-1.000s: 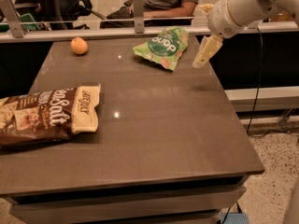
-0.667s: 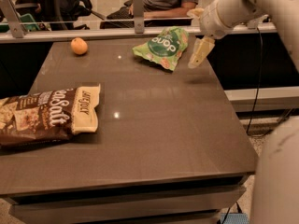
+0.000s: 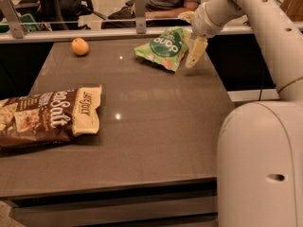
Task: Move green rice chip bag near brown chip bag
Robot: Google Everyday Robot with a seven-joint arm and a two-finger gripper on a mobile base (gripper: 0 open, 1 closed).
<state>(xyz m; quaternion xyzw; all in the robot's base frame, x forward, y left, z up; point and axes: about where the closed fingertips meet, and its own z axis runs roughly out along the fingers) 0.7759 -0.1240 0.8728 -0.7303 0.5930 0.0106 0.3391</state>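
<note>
The gripper (image 3: 195, 56) hangs just beside the right edge of the green rice chip bag (image 3: 165, 48), at the far side of the worktop (image 3: 156, 126). It is spread wide open. The brown chip bag (image 3: 45, 117) lies well apart, near the left edge.

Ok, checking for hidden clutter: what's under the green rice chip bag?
Only the table shows around the green rice chip bag; directly beneath it is covered. The gripper hangs just beside it.
</note>
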